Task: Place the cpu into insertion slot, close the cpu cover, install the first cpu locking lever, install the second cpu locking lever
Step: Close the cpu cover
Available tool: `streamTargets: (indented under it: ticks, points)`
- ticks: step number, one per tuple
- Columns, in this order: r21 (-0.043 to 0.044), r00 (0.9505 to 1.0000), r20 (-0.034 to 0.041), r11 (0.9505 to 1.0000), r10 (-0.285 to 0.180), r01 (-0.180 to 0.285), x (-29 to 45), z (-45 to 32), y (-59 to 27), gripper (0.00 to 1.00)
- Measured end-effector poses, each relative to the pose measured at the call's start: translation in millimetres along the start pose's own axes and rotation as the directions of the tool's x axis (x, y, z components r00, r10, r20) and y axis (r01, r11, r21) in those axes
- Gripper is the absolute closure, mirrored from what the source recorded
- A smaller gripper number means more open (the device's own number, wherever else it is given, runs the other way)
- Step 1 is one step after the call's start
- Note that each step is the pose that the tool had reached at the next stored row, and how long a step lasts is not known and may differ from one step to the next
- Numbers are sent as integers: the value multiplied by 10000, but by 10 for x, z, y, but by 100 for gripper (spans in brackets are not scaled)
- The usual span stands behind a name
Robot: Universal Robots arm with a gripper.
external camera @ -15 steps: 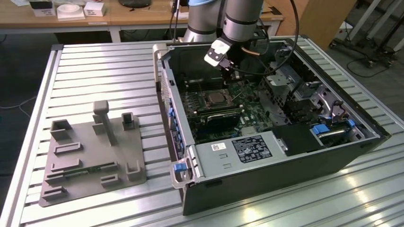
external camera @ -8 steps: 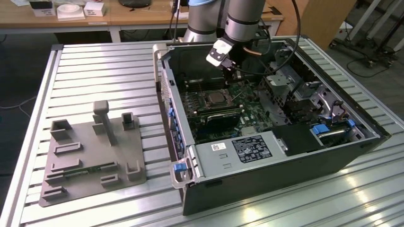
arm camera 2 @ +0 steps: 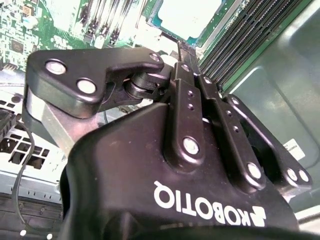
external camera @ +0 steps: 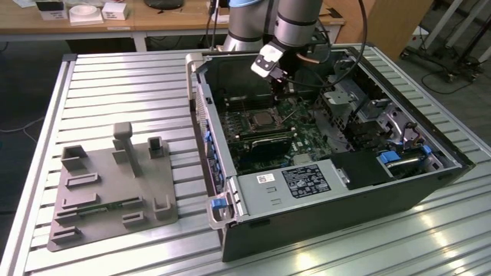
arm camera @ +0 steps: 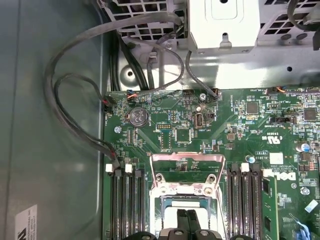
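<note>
Since the cpu (arm camera 2: 187, 14) shows in the second wrist view as a pale, flat square just beyond the gripper (arm camera 2: 178, 47), with green board (arm camera 2: 20, 30) at its edge, we judge that it lies in the slot (arm camera: 162, 200) and is not held. Whether it is fully seated we cannot tell. We take it to be light, stiff and thin, with a slick metal top and a delicate underside, so the place to hold it would be its opposite edges, kept level, never the flat faces. Around it, in the first wrist view, the cover (arm camera: 187, 158) stands tilted up from the slot with green board visible through its window, so we judge it not yet closed. The levers we cannot make out. The gripper hangs over the slot, and in both wrist views its jaws are pressed together with nothing between them that we can see. Memory slots (arm camera: 127, 200) flank the slot on both sides, and dark cables (arm camera: 65, 100) loop along the case wall beyond the board. In the exterior view the arm reaches down into the open case (external camera: 330, 230) from the upper middle of the frame, the gripper above the board. The case lies on a slatted table (external camera: 123, 86), and a grey fixture plate (external camera: 107, 195) sits on the exterior view's left, near the case but not touching it.
</note>
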State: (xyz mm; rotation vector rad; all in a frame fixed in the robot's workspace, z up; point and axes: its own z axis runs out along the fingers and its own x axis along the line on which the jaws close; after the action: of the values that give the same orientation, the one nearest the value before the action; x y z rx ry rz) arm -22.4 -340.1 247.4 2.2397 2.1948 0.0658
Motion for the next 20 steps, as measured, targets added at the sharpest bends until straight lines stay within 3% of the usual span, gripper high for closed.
streamTargets:
  ticks: [11,17,20]
  points:
    - [1,10000,0,10000,0,0,2,8,95,89]
    - [0,10000,0,10000,-3,3,5,-94,99,89]
    - [0,10000,-2,10000,-5,5,6,-104,106,89]
